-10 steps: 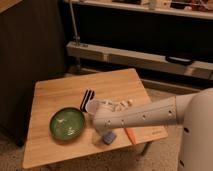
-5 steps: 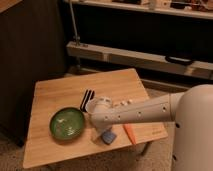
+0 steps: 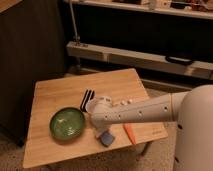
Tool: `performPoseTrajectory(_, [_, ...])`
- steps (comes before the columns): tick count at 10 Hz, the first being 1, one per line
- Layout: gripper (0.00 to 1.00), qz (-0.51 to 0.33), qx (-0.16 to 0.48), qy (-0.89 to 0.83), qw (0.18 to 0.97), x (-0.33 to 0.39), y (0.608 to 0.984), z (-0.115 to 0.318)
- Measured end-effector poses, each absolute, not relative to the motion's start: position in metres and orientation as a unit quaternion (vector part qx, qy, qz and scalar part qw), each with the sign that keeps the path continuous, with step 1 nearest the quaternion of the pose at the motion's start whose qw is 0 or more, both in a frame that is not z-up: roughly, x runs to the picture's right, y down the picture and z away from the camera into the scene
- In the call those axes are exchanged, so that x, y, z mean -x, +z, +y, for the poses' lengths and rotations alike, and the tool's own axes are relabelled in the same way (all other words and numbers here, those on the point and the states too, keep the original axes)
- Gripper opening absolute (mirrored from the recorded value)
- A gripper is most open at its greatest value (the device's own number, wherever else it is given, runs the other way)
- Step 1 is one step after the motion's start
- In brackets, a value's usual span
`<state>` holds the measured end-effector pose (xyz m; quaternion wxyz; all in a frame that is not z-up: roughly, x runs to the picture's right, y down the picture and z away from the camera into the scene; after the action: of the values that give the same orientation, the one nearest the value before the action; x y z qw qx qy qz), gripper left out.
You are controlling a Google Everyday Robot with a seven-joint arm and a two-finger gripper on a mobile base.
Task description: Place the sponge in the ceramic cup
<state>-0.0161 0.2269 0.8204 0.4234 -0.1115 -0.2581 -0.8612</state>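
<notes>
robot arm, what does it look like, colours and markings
The arm is a smooth white tube with a row of small dark dots along its side, widening into a bulky rounded white shell at the right edge. The gripper below its rounded white wrist looks pale grey and sits low over the table, close by the blue sponge. No loose cables show.

The gripper [image 3: 102, 132] hung low over the wooden table [image 3: 60, 92], jaws closed against the blue sponge [image 3: 107, 140] just beneath them. A green bowl [image 3: 52, 120] sat left of the jaws and an orange carrot-shaped thing [image 3: 129, 132] right.
</notes>
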Motion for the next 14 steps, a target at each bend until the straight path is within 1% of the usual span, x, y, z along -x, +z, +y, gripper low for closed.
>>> performPoseTrajectory(2, [0.0,-0.254,0.094,-0.859,0.434,0.012,0.798,0.212])
performPoseTrajectory(4, [0.0,-0.253,0.074,-0.856,0.445,0.01,0.763,0.185])
performPoseTrajectory(7, [0.0,-0.246,0.039,-0.848,0.467,0.008,0.703,0.13])
performPoseTrajectory(9, [0.0,-0.241,0.004,-0.835,0.496,0.008,0.67,0.082])
performPoseTrajectory(10, [0.0,-0.24,-0.011,-0.829,0.504,0.011,0.659,0.063])
performPoseTrajectory(11, [0.0,-0.237,-0.035,-0.822,0.517,0.024,0.645,0.03])
performPoseTrajectory(12, [0.0,-0.235,-0.055,-0.818,0.522,0.039,0.64,0.008])
performPoseTrajectory(13, [0.0,-0.234,-0.073,-0.814,0.527,0.055,0.638,-0.006])
performPoseTrajectory(14, [0.0,-0.231,-0.105,-0.809,0.53,0.083,0.638,-0.023])
